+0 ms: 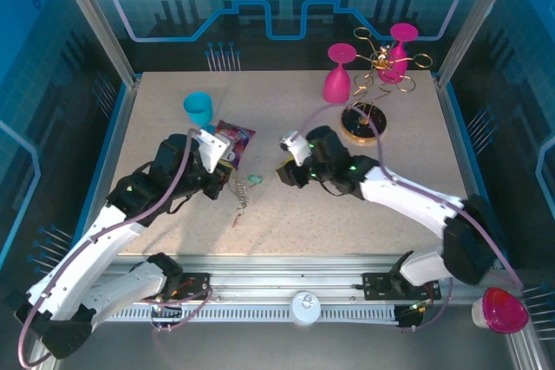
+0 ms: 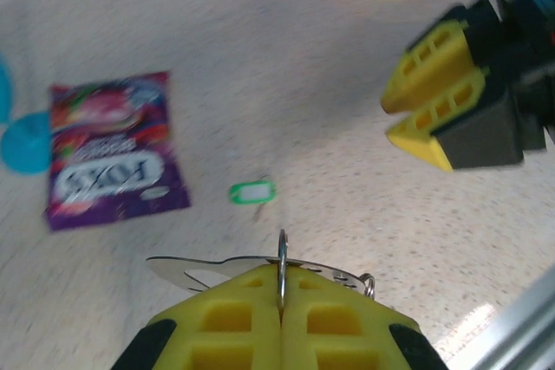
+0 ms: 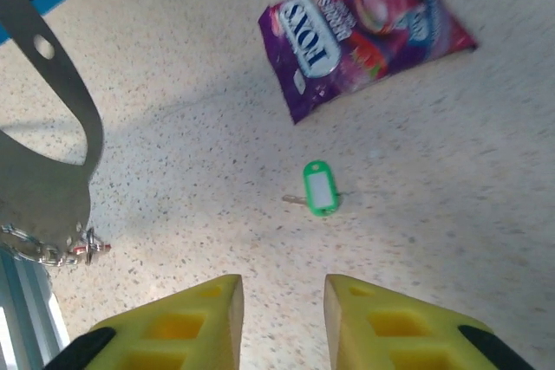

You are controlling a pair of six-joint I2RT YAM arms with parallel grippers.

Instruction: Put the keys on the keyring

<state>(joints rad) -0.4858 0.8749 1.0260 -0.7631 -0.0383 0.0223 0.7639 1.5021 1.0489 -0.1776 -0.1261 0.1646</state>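
Yellow fingers of the left hand [image 2: 280, 288] are pressed together on the keyring [image 2: 217, 266], pinching its flat grey loop edge-on above the table [image 2: 364, 214]. Just beyond it the green key [image 2: 251, 191] lies flat on the table between the two hands. The purple packet [image 2: 113, 149] lies near it, toward the back. The right hand [image 3: 282, 288] hovers to the right of the green key, fingers spread with nothing between them. A short chain [image 3: 43, 250] hangs from the keyring's lower end, with something small and red on it.
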